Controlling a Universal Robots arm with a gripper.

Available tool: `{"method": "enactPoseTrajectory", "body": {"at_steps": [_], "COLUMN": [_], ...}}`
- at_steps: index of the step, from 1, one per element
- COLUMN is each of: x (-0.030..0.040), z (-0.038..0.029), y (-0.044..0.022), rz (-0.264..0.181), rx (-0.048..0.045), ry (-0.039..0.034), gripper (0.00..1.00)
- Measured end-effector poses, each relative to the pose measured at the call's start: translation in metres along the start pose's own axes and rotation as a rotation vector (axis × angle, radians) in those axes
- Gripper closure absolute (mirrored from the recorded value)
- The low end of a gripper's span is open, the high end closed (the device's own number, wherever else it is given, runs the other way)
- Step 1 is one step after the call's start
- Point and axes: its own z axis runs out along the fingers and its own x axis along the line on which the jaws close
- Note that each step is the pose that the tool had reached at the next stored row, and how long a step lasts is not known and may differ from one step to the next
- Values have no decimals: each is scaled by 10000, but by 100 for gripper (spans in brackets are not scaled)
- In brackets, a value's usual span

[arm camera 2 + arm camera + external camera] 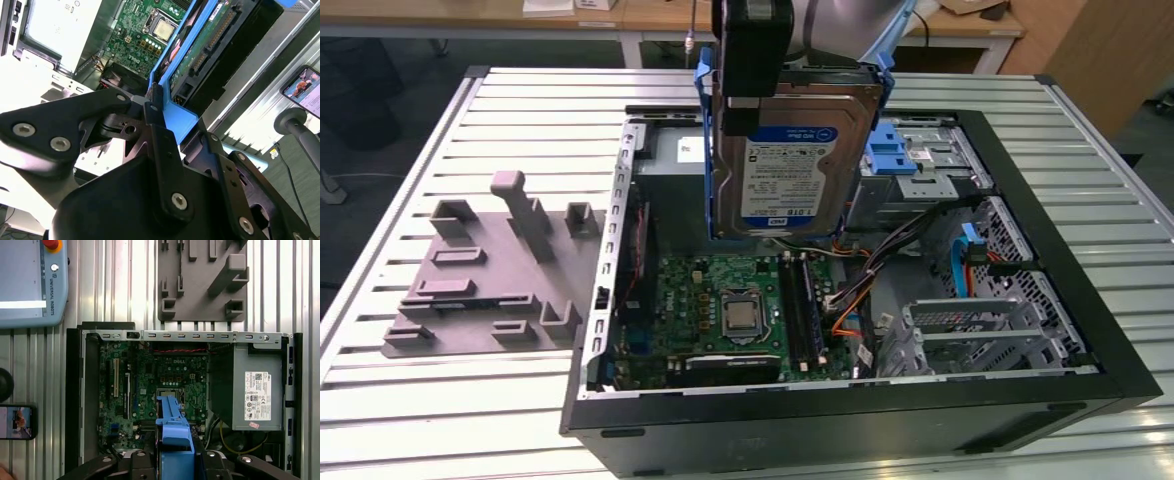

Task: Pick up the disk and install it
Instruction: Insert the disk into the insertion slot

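Pincer (754,112) is clenching on the disk (794,165), gripping the upper edge of its blue frame (182,120). In the second wrist view the fingers (155,120) are pinching that frame from both sides.

Position: the disk is hanging in the air over the middle of the open case (854,430) and is touching nothing inside it.

Why held so (judgement): gripping one end is leaving the rest of the body free, so the far end can lead down into the case. Holding it high is clearing the case walls and cables.

Orientation:
- Long axis is running roughly vertical, leaning slightly.
- Free short end is pointing down at the board (720,310) on the case floor.
- Labelled face is facing the exterior camera; the circuit-board face is showing in the second wrist view.
- In the first wrist view the frame is appearing end-on, as a blue strip over the board.

Surroundings:
- Cage (907,150) with a blue latch is sitting at the case's far side, toward the exterior view's right. The disk is not yet in it.
- Grey fixture (494,270) is lying on the bench (400,400) beside the case, on the exterior view's left.
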Motion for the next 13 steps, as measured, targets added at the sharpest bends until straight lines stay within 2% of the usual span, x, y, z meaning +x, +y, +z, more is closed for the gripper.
{"method": "enactPoseTrajectory", "body": {"at_steps": [9,13], "x": [1,0], "z": [0,-1], "y": [-8,-55], "rz": [-2,0], "rx": [1,-1], "ry": [-1,1], "gripper": [64,64]}}
